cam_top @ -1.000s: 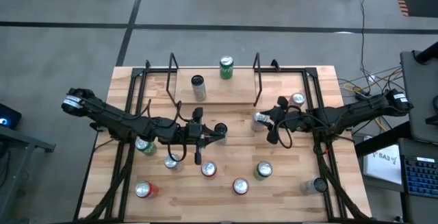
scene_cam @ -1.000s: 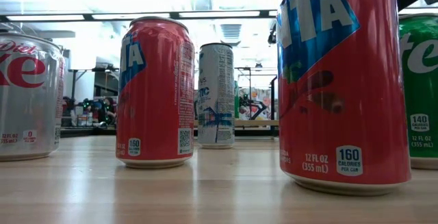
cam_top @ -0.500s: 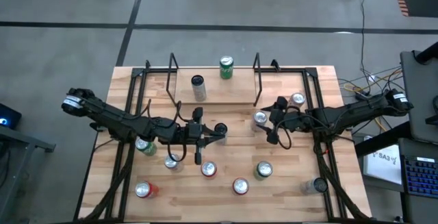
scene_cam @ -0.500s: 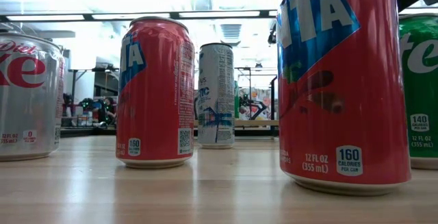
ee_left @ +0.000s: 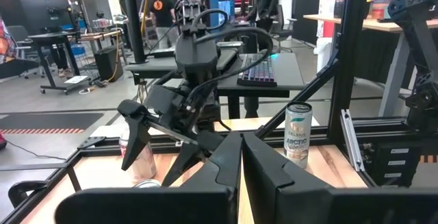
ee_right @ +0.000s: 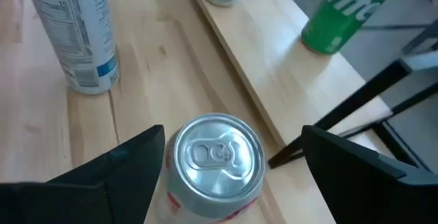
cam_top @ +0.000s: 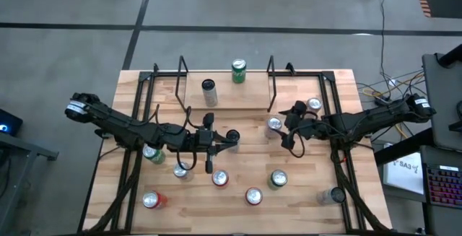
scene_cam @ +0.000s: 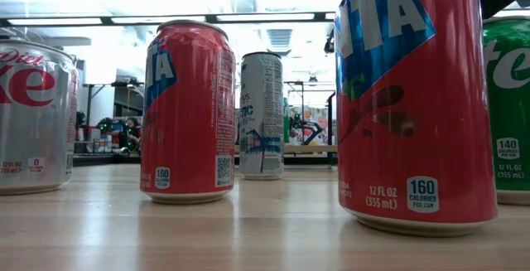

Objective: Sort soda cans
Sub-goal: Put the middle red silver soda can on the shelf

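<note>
Overhead, the left gripper rests shut and empty at mid-table, with soda cans scattered along the near edge: a red can, a green can and two more red cans among them. Farther right, the right gripper hangs with jaws spread wide around a silver-topped can standing upright, not clamped. Two cans, silver and green, stand on the raised board at the back.
</note>
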